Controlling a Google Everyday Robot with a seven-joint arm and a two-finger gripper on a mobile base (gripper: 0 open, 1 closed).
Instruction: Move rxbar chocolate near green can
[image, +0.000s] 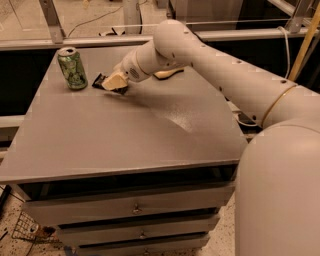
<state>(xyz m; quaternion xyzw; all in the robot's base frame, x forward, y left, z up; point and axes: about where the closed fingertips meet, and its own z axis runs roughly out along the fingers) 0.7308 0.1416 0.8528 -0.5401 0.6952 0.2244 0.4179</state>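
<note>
Releasing the bar (99, 81) from the gripper (112, 83), just right of the can (72, 69). Could topple the can if moved left into it; could drop the bar askew if released while tilted.

I count one upright green drink can (72, 68) with a silver top, one small flat black-wrapped snack bar (99, 81) and one pale yellow flat piece (168, 74) behind the arm — three loose things in all. One cream robot arm (225, 75) carries one gripper (116, 83), low over the bar's right end, near the can. One grey cabinet top (125, 145) bears them — three drawer fronts (135, 207) below.
</note>
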